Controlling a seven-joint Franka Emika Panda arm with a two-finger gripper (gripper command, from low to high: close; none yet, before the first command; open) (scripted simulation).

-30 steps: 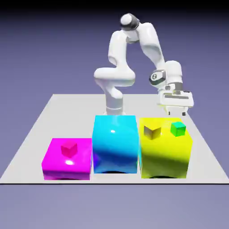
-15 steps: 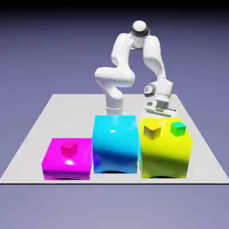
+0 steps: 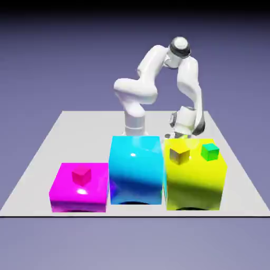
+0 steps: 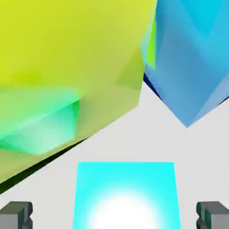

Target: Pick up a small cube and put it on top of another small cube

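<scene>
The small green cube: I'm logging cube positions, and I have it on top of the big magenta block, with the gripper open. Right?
Not quite: the small green cube sits on the big yellow block, as the exterior view shows. The rest stands.

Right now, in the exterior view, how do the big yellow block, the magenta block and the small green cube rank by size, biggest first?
1. Big yellow block
2. Magenta block
3. Small green cube
</scene>
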